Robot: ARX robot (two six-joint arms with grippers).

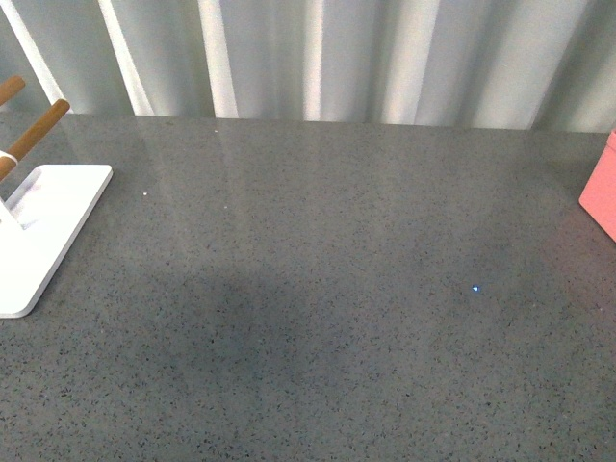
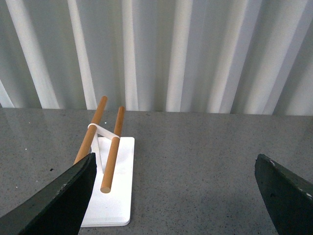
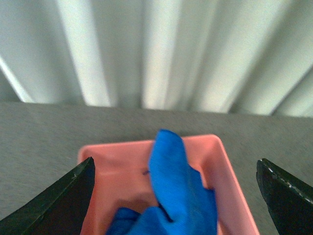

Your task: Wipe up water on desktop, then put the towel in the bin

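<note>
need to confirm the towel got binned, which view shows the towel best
Right wrist view: the towel lies bunched inside the bin. The front view shows only the bin's corner, no towel. The left wrist view shows neither.

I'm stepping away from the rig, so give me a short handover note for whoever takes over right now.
Left gripper: open, empty, facing the white peg stand.
Right gripper: open, empty, above the bin.
Towel: bunched inside the bin, one fold sticking up.
Desktop: no puddle visible in the front view; the bin's corner shows at its right edge.
Done: towel is in the bin, wiping seems finished.
Left: apparently tucking the towel in, then pulling the arms back.
</note>
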